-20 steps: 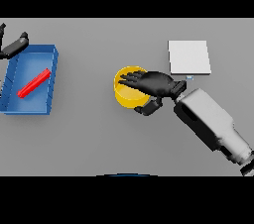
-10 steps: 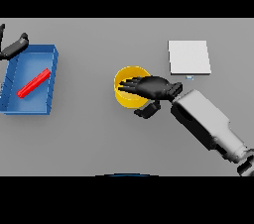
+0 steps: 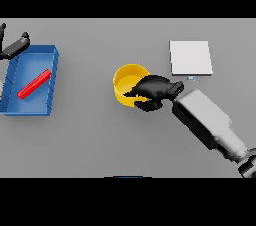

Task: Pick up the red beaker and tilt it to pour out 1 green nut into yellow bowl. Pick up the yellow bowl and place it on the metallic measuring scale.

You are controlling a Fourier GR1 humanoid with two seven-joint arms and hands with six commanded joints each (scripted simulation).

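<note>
Gripping yellow bowl (image 3: pixel 122 81) rim: right hand (image 3: pixel 154 90); scale (image 3: pixel 190 58) near.

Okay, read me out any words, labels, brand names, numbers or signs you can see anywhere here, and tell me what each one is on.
None can be read.
The square metallic measuring scale has a plain top; a tiny mark at its near edge is too small to read.
The round yellow bowl, held by the right hand, bears no marking.
The blue rectangular tray and the red stick in it show no text.
</note>
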